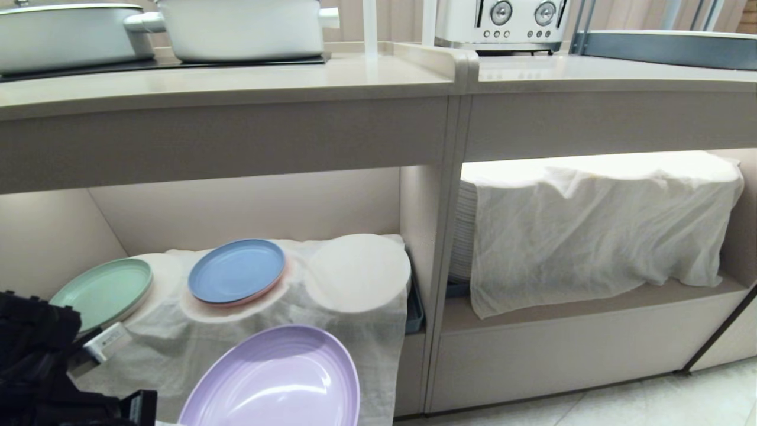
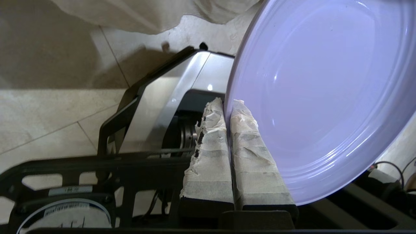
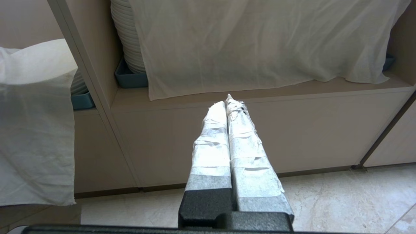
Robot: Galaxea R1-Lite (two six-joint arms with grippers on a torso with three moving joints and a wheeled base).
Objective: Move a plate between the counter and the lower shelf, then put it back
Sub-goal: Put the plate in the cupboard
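Plate [image 1: 278,378], round, shallow, matte lilac plastic: tilted, held low in front of left cubby of beige lower shelf [image 1: 248,207], clear of pale cloth [image 1: 266,302] draped there. Left gripper [image 2: 227,105]: tape-wrapped fingers [image 2: 208,152] pinched narrow on plate rim, one pad each side. Blue plate [image 1: 236,271] and mint-green plate [image 1: 103,291]: resting on cloth inside cubby. Right gripper [image 3: 229,102]: fingers pressed together, nothing between, parked before right cubby. Beige counter [image 1: 236,83] above: carrying white pots [image 1: 242,26] and toaster [image 1: 502,23].
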